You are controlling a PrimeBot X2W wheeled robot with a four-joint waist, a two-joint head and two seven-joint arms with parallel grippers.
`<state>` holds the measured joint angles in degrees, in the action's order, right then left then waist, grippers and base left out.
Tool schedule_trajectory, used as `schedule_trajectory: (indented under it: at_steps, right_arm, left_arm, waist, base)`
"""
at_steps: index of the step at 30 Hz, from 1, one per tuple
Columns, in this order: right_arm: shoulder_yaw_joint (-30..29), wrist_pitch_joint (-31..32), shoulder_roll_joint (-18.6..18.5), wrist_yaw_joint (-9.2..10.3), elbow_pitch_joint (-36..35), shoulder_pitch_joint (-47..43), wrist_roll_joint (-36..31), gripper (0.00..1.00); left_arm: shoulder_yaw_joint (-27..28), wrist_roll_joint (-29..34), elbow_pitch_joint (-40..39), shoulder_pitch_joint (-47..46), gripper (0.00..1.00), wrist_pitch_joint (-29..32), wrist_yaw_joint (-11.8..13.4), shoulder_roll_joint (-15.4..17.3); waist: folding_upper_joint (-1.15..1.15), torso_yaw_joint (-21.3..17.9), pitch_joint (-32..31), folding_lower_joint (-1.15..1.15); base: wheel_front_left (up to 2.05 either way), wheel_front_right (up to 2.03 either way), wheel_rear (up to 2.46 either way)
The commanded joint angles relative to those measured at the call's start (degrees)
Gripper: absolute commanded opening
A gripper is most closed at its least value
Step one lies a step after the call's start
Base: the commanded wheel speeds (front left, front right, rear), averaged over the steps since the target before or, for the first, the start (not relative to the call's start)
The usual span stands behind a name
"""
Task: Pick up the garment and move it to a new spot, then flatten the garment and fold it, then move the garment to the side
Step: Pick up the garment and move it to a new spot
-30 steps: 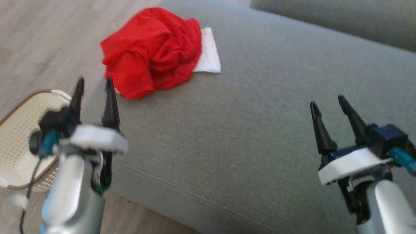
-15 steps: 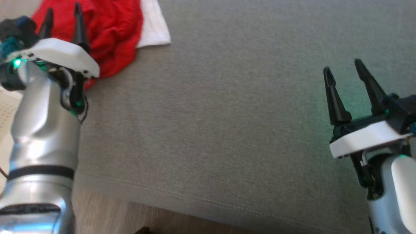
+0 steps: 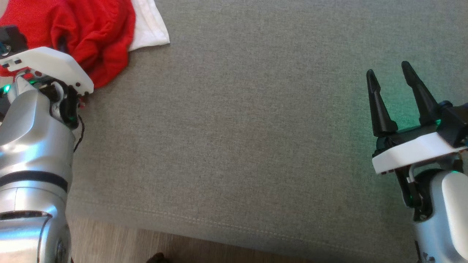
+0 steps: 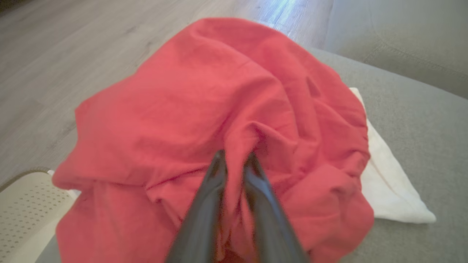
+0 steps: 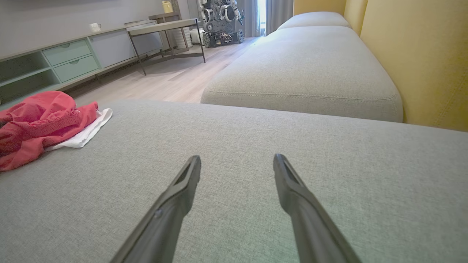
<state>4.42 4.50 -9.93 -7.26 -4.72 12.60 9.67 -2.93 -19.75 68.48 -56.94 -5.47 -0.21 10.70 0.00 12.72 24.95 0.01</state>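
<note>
The red garment [image 4: 204, 109] is bunched in a soft, creased heap at the far left corner of the grey woven sofa cushion [image 3: 237, 128], and a flat white cloth [image 4: 387, 190] is partly covered by it. A fold of it is pinched between the closely drawn dark fingers of the left gripper [image 4: 235, 159]. The right gripper [image 3: 388, 68] is held with its tapered fingers spread apart over bare cushion near the right edge. A perforated cream basket [image 4: 22, 208] and pale wood floor [image 4: 55, 54] are shown by the left wrist view. A second cushion [image 5: 303, 73] and a yellow backrest [image 5: 413, 54] are shown by the right wrist view.
</note>
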Motion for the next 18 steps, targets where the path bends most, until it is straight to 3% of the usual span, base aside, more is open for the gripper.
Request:
schedule_trajectory:
  at_steps: [1,9,18]
  right_arm:
    - [1.0,-0.4,0.2,-0.23,-1.5,1.2,0.4,1.00]
    - [1.0,-1.3,1.1,-0.23,-0.2,0.0,1.2,1.00]
    - [-2.3,-2.4,3.4,-0.23,1.1,-5.1,1.0,1.00]
  left_arm:
    - [0.6,0.4,-0.8,-2.0,0.00,-2.0,-0.3,3.8]
    - [0.1,1.8,-5.1,-3.3,0.00,-9.3,0.9,4.9]
    - [-0.4,5.5,-25.7,5.4,0.00,-9.5,0.5,3.5]
  waist:
    - [0.00,0.6,-0.8,-0.01]
    - [0.00,1.6,-5.9,-0.01]
    - [0.00,1.8,-15.9,-0.01]
  base:
    - [0.00,0.00,0.00]
    - [0.00,0.00,0.00]
    - [0.00,0.00,0.00]
